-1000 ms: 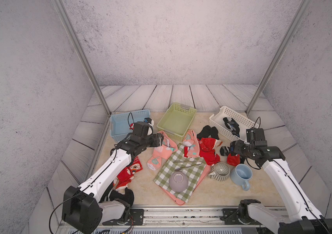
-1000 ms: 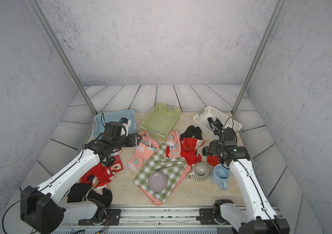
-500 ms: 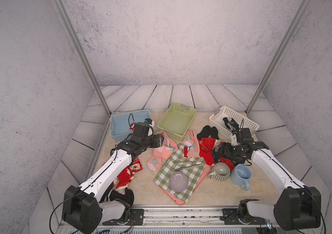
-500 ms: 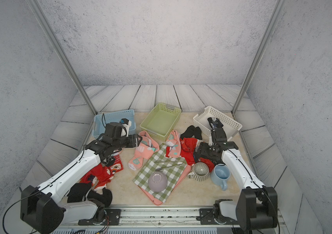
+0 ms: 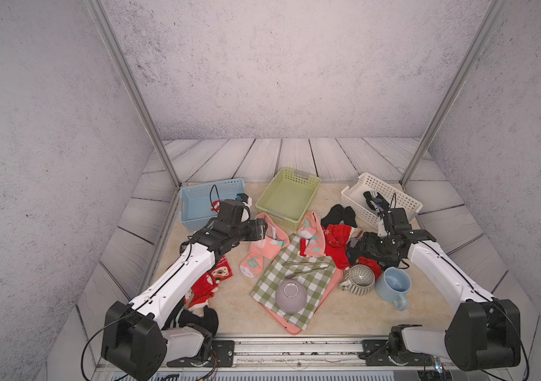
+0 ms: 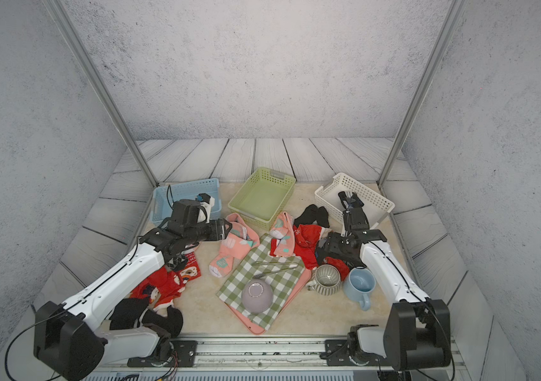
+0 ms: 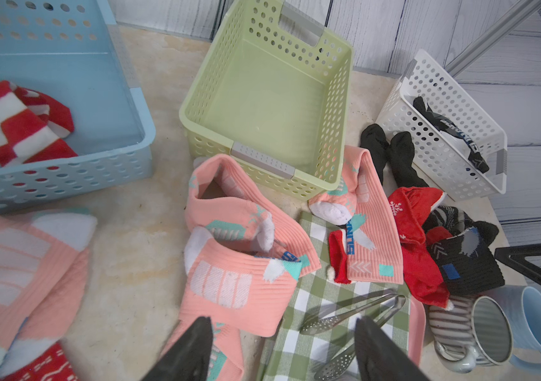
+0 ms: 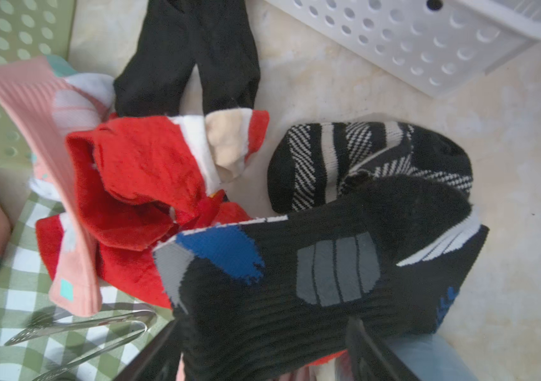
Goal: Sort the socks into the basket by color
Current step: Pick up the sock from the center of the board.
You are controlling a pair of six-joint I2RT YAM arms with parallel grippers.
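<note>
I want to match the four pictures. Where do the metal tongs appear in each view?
In a top view: the metal tongs lie on the checked cloth, behind the overturned grey bowl.
In a top view: tongs in the same spot, near the striped mug.
Left wrist: tongs on that cloth, between a salmon sock and the mug.
Right wrist: tongs on that cloth, beside the red sock.
Shared landmark: the checked cloth.
</note>
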